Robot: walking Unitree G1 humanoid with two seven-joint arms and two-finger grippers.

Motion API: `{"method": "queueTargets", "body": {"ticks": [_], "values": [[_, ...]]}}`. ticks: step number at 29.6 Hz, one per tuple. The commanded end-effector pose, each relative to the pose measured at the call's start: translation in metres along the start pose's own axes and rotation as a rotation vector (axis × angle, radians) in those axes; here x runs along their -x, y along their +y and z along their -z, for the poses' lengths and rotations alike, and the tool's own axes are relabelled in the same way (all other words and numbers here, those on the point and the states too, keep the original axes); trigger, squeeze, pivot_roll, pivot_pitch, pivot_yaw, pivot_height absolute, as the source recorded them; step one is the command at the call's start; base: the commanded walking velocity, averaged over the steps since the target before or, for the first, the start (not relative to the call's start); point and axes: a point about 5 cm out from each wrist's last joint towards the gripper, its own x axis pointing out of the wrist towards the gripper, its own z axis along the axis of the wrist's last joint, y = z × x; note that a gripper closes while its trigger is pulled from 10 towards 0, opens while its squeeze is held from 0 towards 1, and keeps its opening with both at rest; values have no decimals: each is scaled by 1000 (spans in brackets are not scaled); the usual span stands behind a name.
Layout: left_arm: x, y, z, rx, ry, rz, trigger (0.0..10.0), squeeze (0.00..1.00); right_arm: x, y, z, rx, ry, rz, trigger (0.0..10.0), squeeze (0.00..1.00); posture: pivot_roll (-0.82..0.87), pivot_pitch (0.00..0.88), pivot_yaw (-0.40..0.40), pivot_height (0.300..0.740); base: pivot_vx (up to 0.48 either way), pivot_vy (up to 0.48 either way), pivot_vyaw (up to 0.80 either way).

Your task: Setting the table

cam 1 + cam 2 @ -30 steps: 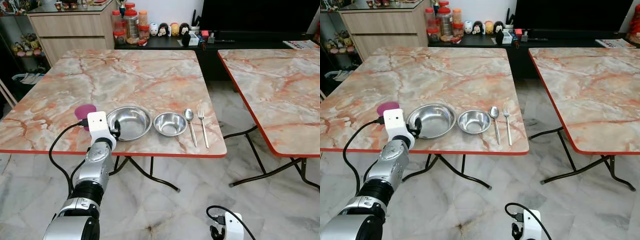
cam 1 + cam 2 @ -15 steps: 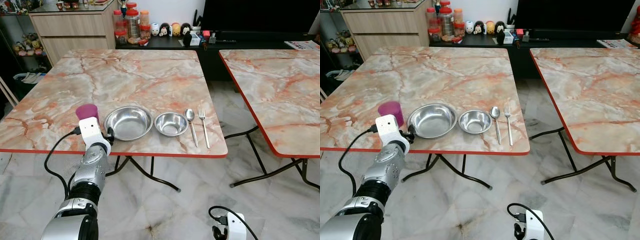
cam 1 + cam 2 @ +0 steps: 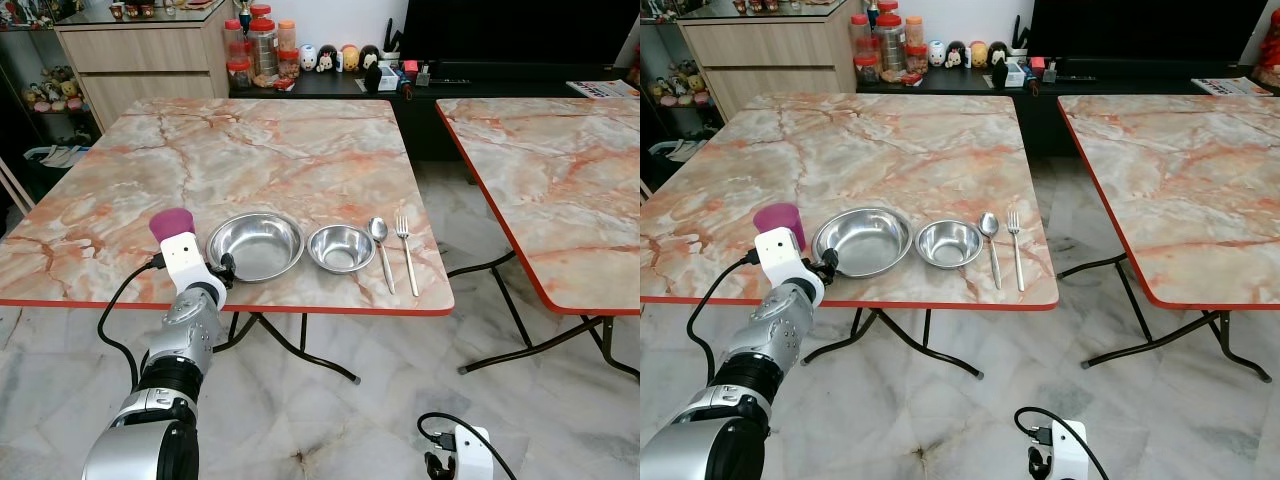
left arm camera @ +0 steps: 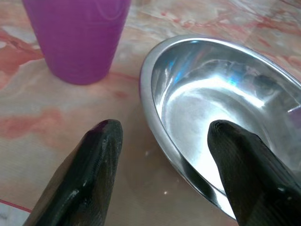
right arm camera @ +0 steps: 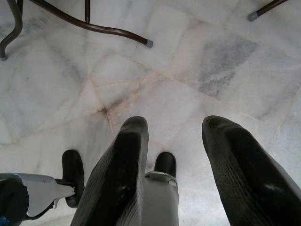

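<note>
The marble-patterned counter [image 3: 260,150] with its red edge carries a row of tableware along its near side: a purple cup [image 3: 171,223] at the robot's left, then a large steel bowl [image 3: 256,246], a smaller steel bowl [image 3: 341,248], a spoon [image 3: 380,246] and a fork [image 3: 406,250] lying side by side. The left end effector [image 4: 162,141] is at the near rim of the large steel bowl, its two black fingers [image 4: 94,155] spread apart, one over the bare counter beside the bowl and the other over the bowl's inside, with the rim running between them; I cannot tell whether either one touches the metal. The purple cup stands upright just beside the bowl, apart from the fingers. The silver left arm [image 3: 180,350] reaches up from below the counter edge with a black cable looping beside it. The right end effector [image 5: 171,169] hangs idle low over the pale marble floor [image 5: 197,56], its fingers apart and holding nothing. A second counter [image 3: 560,170] of the same pattern stands to the right.
</note>
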Motion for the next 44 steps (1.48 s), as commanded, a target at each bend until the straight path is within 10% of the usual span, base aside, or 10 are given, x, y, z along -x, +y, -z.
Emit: {"method": "queueTargets", "body": {"ticks": [1, 13, 17, 18, 20, 23, 44], "values": [[-2, -6, -1, -44, 19, 15, 10000, 0, 0, 0, -2, 6, -13, 1, 10000, 0, -26, 0, -2, 740, 0, 0, 0], [-1, -9, 8, -58, 66, 16, 10000, 0, 1, 0, 0, -3, -11, 5, 10000, 0, -33, 0, 4, 740, 0, 0, 0], [-1, -15, 14, -59, 94, 26, 7176, 0, 1, 0, 0, -7, -12, 5, 10000, 0, -36, 0, 5, 740, 0, 0, 0], [-1, -15, 15, -53, 100, 29, 4039, 0, 1, 0, 1, -8, -12, 6, 10000, 0, -35, 0, 4, 740, 0, 0, 0], [0, -16, 17, -45, 110, 34, 3765, 0, 1, 0, 1, -10, -11, 6, 10000, 0, -36, 0, 4, 740, 0, 0, 0], [0, -17, 18, -22, 119, 39, 0, 0, 1, 0, 1, -12, -11, 7, 10000, 0, -32, 0, 2, 740, 0, 0, 0], [1, -6, 17, 8, 111, -15, 0, 0, -1, 3, -2, -4, -12, 1, 10000, 0, -17, 0, -7, 740, 0, 0, 0]]}}
